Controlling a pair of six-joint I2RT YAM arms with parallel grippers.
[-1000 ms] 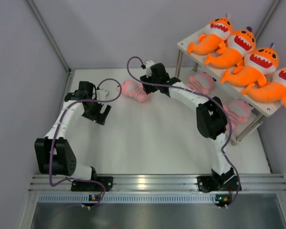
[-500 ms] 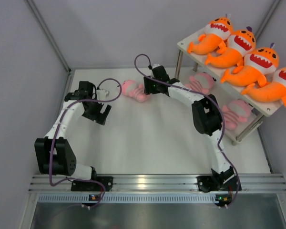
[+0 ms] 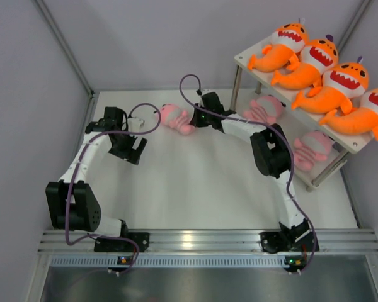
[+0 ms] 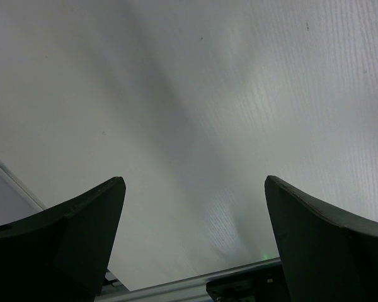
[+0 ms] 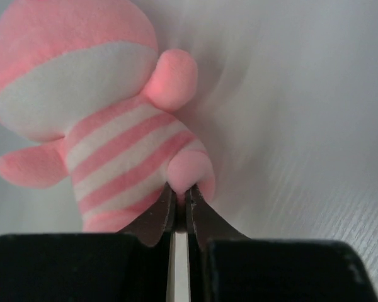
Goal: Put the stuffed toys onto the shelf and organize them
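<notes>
Well to the left of the shelf (image 3: 242, 61), the left gripper (image 3: 130, 148) hangs over the white, finely ribbed table (image 3: 195, 195). Its two dark wedge-shaped fingers are spread wide with nothing between them. Farther back and closer to the shelf's left legs, the right gripper (image 5: 179, 204) has its thin black jaws pressed almost together. They pinch one small rounded foot of a pink striped plush (image 5: 107, 119). The toy is soft and fleecy, banded pink and white, with stubby limbs. It lies on the table just left of the shelf, directly beyond the fingertips. On the table beneath the shelf, behind thin grey metal legs, a second pink plush (image 3: 265, 109) lies near the left end and a third pink plush (image 3: 312, 150) toward the right. Along the pale cream board, four orange shark plush (image 3: 315, 63) sit in a row, white-faced with red toothy mouths, each touching the next.
</notes>
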